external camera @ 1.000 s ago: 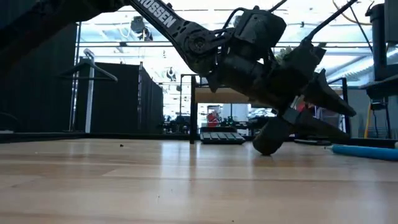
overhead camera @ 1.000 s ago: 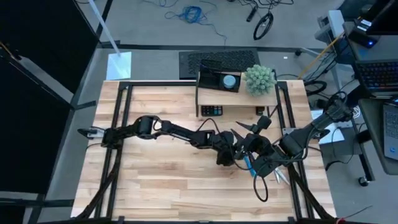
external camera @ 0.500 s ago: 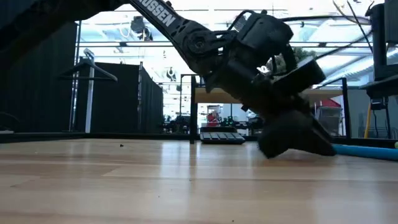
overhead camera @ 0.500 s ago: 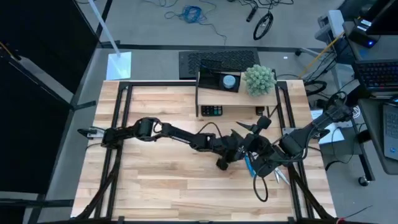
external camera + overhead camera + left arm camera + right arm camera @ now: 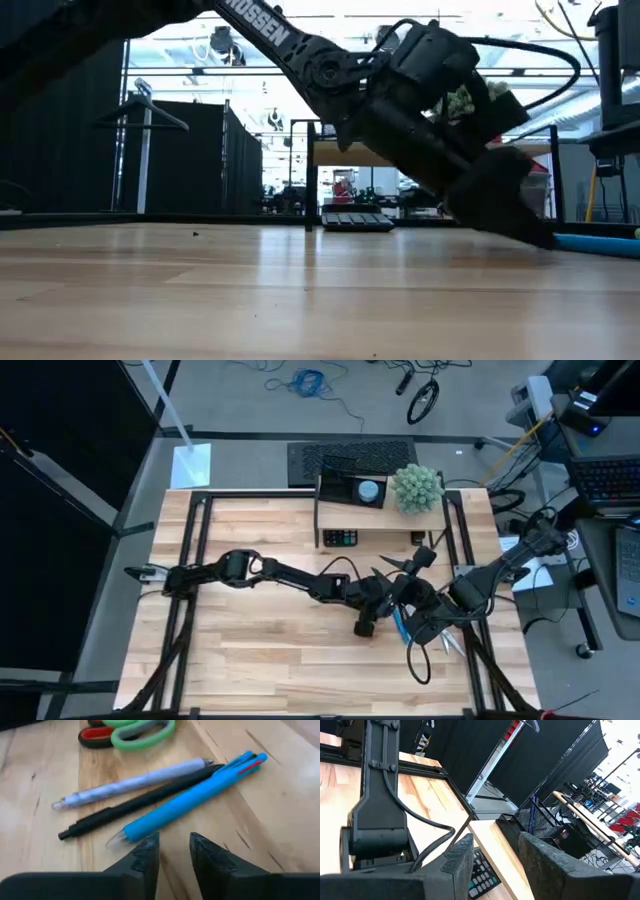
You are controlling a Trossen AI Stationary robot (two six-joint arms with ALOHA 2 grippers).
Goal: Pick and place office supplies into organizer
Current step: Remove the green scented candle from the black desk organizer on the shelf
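Left wrist view: left fingers [image 5: 174,851] slightly apart above blue pen [image 5: 187,800] (scissors [image 5: 127,729] cropped).

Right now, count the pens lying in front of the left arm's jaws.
3, side by side on the wood: a bright blue pen nearest the jaws, a black pen beside it, a pale grey-blue pen towards the scissors. More may lie out of view.

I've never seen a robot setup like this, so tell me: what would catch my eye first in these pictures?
Probably the left gripper, stretched far across the wooden table and hovering, fingers slightly apart, just before a bright blue pen. That pen lies touching a black pen and a pale blue one, with green-handled scissors just beyond them. At the table's far edge, a fuzzy green plant ball sits on a wooden riser.
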